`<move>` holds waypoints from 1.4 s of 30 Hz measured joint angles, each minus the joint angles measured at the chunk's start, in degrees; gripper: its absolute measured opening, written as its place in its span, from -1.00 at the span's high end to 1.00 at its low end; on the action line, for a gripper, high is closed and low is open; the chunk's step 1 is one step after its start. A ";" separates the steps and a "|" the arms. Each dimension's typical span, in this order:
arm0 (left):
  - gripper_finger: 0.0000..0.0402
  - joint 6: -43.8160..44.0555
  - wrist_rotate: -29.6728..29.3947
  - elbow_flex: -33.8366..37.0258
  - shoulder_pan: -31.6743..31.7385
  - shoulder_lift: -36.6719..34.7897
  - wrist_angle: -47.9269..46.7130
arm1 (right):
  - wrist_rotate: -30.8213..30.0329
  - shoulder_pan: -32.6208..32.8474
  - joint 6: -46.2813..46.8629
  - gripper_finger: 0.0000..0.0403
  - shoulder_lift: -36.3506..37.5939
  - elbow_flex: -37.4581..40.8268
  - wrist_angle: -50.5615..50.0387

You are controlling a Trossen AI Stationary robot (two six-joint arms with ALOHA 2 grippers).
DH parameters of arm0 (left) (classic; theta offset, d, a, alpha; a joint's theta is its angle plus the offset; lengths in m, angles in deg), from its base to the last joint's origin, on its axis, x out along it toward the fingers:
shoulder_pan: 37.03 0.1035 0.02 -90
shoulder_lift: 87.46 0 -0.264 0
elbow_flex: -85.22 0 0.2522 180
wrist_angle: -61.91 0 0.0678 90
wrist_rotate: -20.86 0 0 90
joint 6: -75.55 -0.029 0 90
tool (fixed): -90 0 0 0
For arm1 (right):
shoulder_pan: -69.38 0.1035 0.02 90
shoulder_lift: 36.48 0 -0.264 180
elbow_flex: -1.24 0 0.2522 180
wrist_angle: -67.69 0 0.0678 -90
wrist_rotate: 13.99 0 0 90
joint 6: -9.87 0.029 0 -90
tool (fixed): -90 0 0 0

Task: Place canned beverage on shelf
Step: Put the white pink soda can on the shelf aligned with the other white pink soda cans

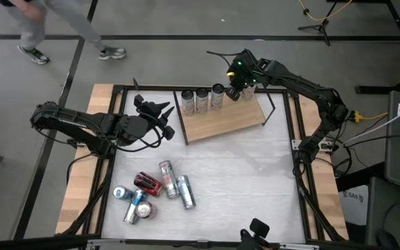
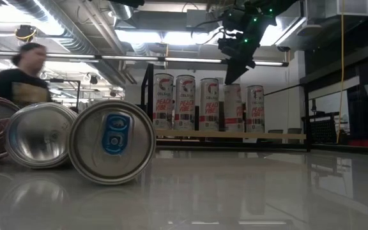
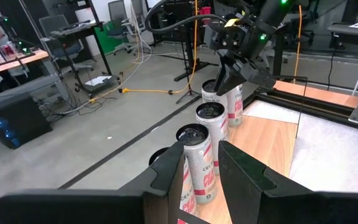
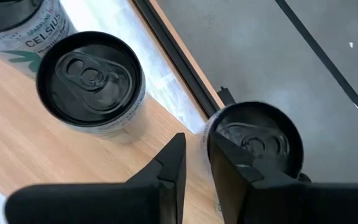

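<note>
Several tall white cans (image 1: 201,101) stood in a row along the far edge of the light-brown wooden shelf (image 1: 228,119). The right gripper (image 1: 237,89) hovered at the top of the end can (image 4: 253,146), fingers nearly together, apparently pinching its rim. The left gripper (image 1: 153,111) waited slightly open beside the shelf. Any sideways drift while lifting away could topple that can.

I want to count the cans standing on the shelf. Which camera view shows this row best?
The low view: the row of cans stands side-on on the shelf, five labels visible. The high view shows only some tops, partly under the right tool. The left wrist view shows the row end-on, overlapping; the right wrist view shows three tops, one cut off.
</note>
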 joint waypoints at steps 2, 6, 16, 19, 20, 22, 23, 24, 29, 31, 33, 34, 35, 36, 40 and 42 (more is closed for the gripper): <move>0.54 0.00 0.00 0.00 -0.01 -0.01 0.00 | -0.02 0.00 -0.01 0.67 0.00 0.00 -0.22; 0.54 0.00 0.00 0.00 0.00 -0.01 0.00 | 0.01 0.00 -0.03 0.67 0.01 0.00 -0.54; 0.54 0.00 0.00 0.00 0.00 -0.02 0.00 | -0.07 0.00 -0.03 0.67 0.09 0.00 -1.32; 0.54 0.00 0.00 0.00 -0.02 -0.02 0.00 | -0.10 0.00 -0.03 0.67 0.09 0.00 -1.33; 0.54 0.00 0.00 0.00 -0.01 -0.01 0.00 | -0.11 0.00 -0.03 0.67 0.09 0.00 -1.34; 0.54 -0.01 0.00 0.00 0.12 -0.01 0.02 | -0.11 0.00 -0.03 0.67 0.09 0.00 -1.34; 0.54 0.00 0.00 0.00 0.33 -0.02 0.00 | -0.11 0.00 -0.03 0.67 0.09 0.00 -1.34; 0.54 0.00 0.04 0.00 0.59 0.00 0.00 | -0.13 0.00 -0.03 0.67 0.09 0.00 -1.34; 0.54 -0.01 3.54 0.00 3.04 0.00 0.02 | -0.15 0.00 1.49 0.67 0.09 0.00 -1.31; 0.54 -0.02 5.40 0.00 4.20 0.00 0.02 | -0.15 0.00 1.62 0.67 0.09 0.00 -1.29; 0.54 0.00 7.05 -0.02 5.34 0.16 0.06 | -0.15 0.00 1.69 0.67 0.09 0.00 -1.29; 0.54 0.00 7.73 -0.02 5.84 0.22 0.05 | -0.15 0.00 1.69 0.67 0.09 0.00 -1.27; 0.54 0.00 8.30 -0.02 6.29 0.27 0.02 | -0.15 0.00 1.79 0.67 0.09 0.00 -1.25; 0.54 0.00 8.90 -0.02 6.75 0.28 0.04 | -0.15 0.00 2.35 0.67 0.09 0.00 -1.18; 0.54 0.00 10.74 -0.02 8.38 0.26 0.07 | -0.15 0.00 3.18 0.67 0.09 0.00 -0.82; 0.54 -0.02 11.53 -0.02 8.87 0.26 0.07 | -0.15 0.00 3.20 0.67 0.09 0.00 -0.68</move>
